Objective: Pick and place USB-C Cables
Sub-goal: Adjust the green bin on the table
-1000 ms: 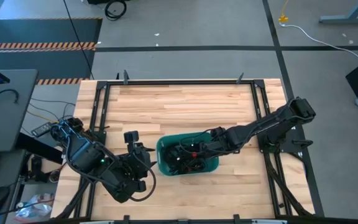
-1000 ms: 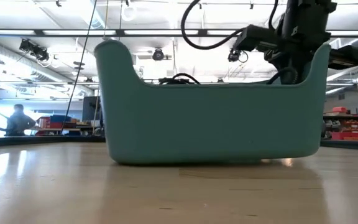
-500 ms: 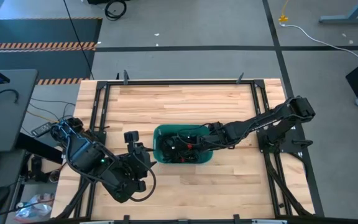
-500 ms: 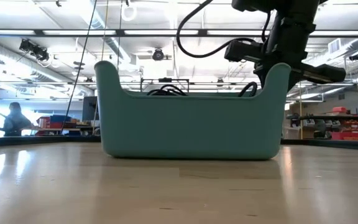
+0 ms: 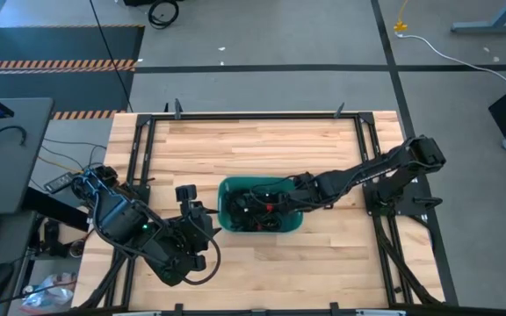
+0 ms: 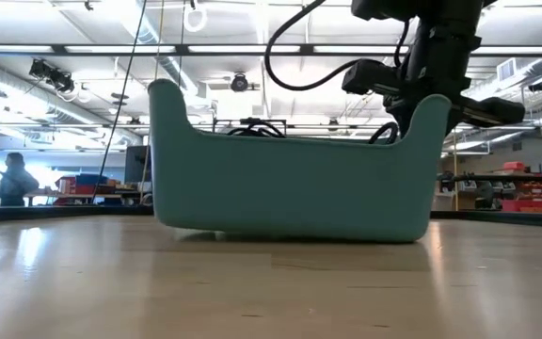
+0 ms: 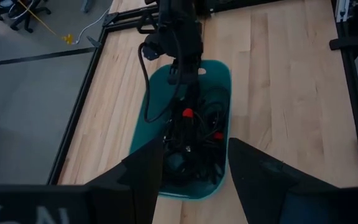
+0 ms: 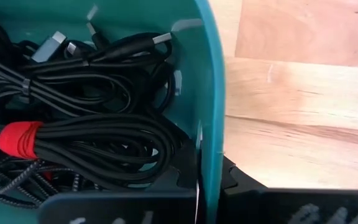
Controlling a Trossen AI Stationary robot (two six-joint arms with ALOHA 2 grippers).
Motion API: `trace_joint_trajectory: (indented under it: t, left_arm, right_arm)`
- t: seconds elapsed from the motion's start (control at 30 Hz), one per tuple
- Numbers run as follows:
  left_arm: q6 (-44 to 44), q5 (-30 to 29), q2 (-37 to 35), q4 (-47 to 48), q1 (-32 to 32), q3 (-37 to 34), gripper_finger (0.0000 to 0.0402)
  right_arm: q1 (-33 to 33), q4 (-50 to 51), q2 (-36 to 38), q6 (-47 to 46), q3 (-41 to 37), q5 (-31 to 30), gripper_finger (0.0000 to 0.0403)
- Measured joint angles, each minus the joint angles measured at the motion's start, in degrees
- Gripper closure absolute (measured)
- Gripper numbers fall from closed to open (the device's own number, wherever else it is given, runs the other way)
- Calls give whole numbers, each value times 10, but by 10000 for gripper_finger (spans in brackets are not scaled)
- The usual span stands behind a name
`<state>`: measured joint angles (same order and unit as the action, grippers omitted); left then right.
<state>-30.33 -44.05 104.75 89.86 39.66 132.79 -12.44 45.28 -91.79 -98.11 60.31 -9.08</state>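
Note:
A teal bin (image 5: 227, 195) stands on the wooden table near its middle. Inside lie the USB-C cables (image 8: 98, 134), several black coils piled together, a couple bound with red ties (image 8: 17, 138); the cables (image 7: 197, 134) also show in the left wrist view. My right gripper (image 8: 207, 186) is shut on the bin's right end wall (image 6: 422, 141). My left gripper (image 7: 194, 180) hangs open above the table's near left part, off the bin's left end, holding nothing. My right gripper pinches the top of the bin's right end wall (image 8: 205, 146), one finger (image 8: 182, 180) inside the bin beside the cables and one finger (image 8: 235, 180) outside. The fingers come steeply from above. The bin sits slightly tilted, its left end (image 6: 172, 228) a little raised.
A black metal frame (image 5: 253, 116) runs round the table top. Bare wood (image 5: 253, 149) lies far of the bin and along the near edge (image 5: 323, 272). A person (image 6: 12, 179) sits in the room behind, far off.
My right gripper, staying shut on the bin's end wall, has dragged the bin toward the table's left and far edges and turned it about. In the last half second the bin has tipped slightly, its left end rising. The left arm has kept still.

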Motion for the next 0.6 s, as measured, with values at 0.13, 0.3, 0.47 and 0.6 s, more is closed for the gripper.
trace_joint_trajectory:
  t: [0.13, 0.3, 0.47, 0.6]
  left_arm:
    - [0, 0, 0, 0, 0, 0, 214]
    - [0, 0, 0, 0, 0, 0, 214]
    - [-1, 0, 0, 0, 0, 0, 214]
    - [-4, 0, 0, 0, -1, 0, 214]
  right_arm:
    - [10, -1, 2, 16, 0, 5, 403]
    - [15, 7, 1, 37, 12, 6, 403]
    - [17, 6, 1, 48, 14, 6, 397]
    - [17, 5, 1, 50, 15, 8, 387]
